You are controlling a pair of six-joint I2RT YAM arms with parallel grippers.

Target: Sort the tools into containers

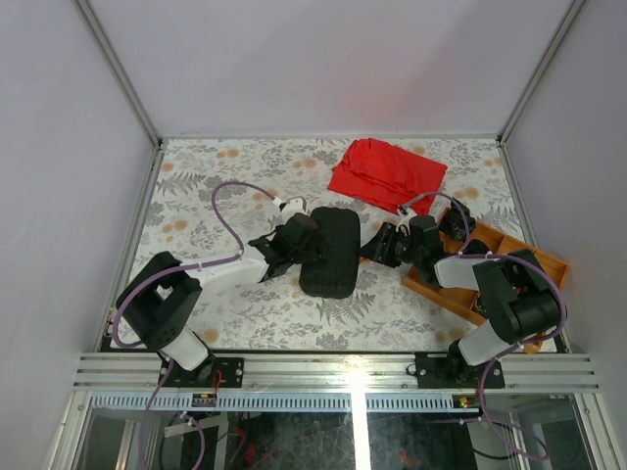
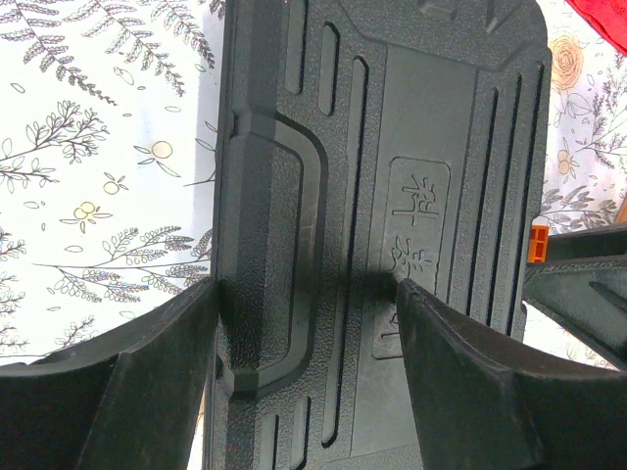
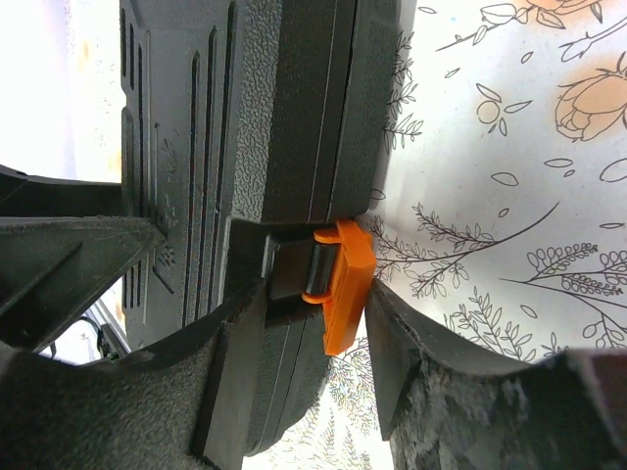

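Note:
The black ribbed tool case [image 1: 329,257] lies shut on the flowered table between my two grippers. My left gripper [image 1: 297,243] is closed on the case's left side. In the left wrist view, that gripper [image 2: 306,289] has one finger [image 2: 147,392] against the side wall of the case [image 2: 421,147] and the other finger [image 2: 490,382] resting on the lid. My right gripper [image 1: 372,248] is at the case's right edge. In the right wrist view, it [image 3: 315,294] stands open astride the orange latch [image 3: 345,284] of the case [image 3: 284,98]. No tools show.
A crumpled red cloth [image 1: 387,171] lies behind the case at the back. A wooden tray [image 1: 514,253] sits at the right under the right arm. Grey walls and metal rails close in the table on three sides.

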